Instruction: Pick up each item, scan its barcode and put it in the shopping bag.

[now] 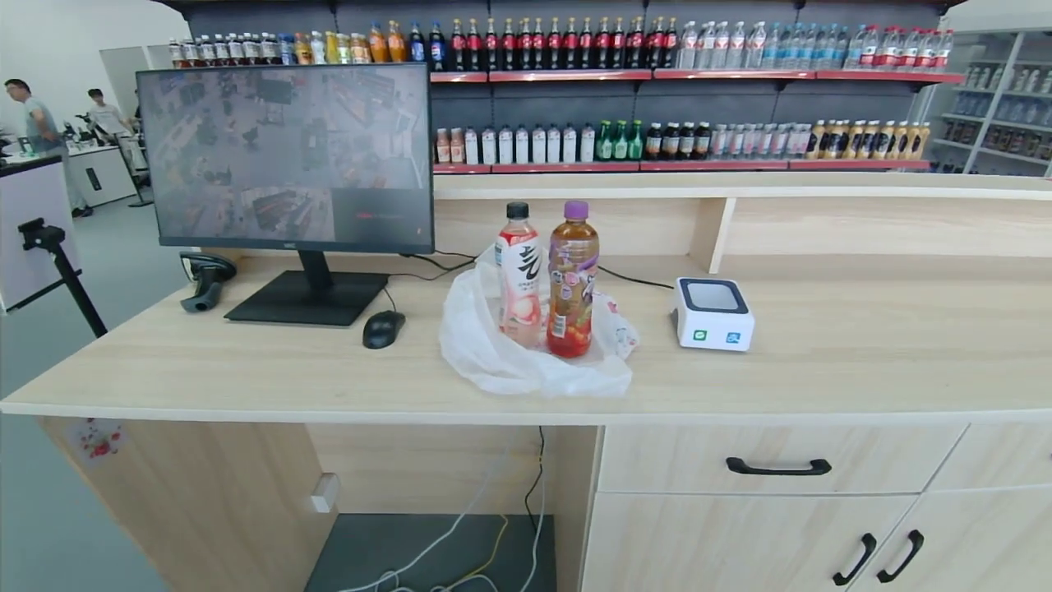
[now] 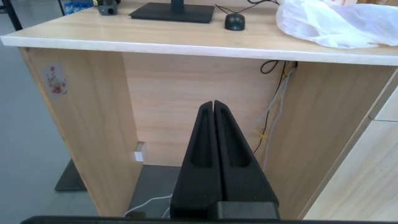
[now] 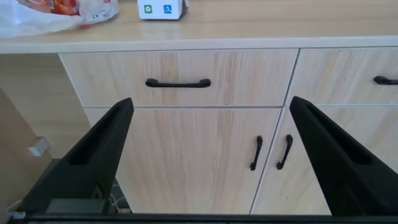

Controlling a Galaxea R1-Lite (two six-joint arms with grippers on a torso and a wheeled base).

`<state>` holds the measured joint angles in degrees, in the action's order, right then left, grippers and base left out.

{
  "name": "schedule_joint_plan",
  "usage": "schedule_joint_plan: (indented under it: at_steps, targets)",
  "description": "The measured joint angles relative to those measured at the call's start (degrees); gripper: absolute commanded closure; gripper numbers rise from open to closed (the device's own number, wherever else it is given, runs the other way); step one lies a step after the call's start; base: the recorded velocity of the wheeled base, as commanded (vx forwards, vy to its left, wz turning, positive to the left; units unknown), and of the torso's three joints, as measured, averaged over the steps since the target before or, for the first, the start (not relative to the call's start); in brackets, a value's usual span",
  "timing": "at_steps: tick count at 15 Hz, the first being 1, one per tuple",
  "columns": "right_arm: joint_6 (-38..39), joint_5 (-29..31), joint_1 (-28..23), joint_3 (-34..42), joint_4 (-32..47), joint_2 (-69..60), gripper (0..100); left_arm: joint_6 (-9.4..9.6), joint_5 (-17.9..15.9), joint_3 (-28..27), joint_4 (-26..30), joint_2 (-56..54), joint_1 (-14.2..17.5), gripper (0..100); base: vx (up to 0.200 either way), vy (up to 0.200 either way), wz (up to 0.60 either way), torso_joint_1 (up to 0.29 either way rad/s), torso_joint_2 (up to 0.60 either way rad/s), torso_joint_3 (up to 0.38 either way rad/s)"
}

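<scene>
Both arms are holding their grippers level in front of the counter (image 1: 822, 370), at about the height of its top. The left gripper (image 2: 214, 106) is keeping its fingers pressed together on nothing; the right gripper (image 3: 211, 102) is standing wide apart, facing a drawer (image 3: 180, 65). The white-labelled bottle (image 1: 519, 275) and the purple-capped bottle (image 1: 572, 284) are standing upright, side by side, inside the slumped shopping bag (image 1: 493, 362), near the scanner (image 1: 712, 312). I am judging the bagging as finishing; any further move is calling for bringing an arm in over the counter first.
</scene>
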<state>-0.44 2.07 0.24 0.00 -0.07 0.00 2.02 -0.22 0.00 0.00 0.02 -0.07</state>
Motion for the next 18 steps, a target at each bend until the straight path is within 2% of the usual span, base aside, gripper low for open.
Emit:
schedule_joint_plan:
  at_steps: [5,13,16,18]
  targets:
    - [1.2,0.0,0.0,0.0,0.0,0.0,0,0.0,0.0,0.0,0.1,0.0,0.0,100,0.0,-0.2,0.0,0.003,0.0,0.003]
    - [-2.0,0.1,0.0,0.0,-0.1,0.0,0,-0.15,0.0,0.0,0.0,0.0,0.0,100,0.0,-0.2,0.0,0.004,0.0,0.001]
    - [0.1,0.1,0.1,0.0,0.0,0.0,0,-0.17,-0.1,0.0,0.0,0.0,0.0,100,0.0,0.0,0.0,0.0,0.0,0.0]
    - [0.0,0.0,0.0,0.0,-0.1,0.0,0,-0.17,0.0,0.0,0.1,0.0,-0.1,100,-0.2,0.0,0.0,-0.002,0.01,0.005]
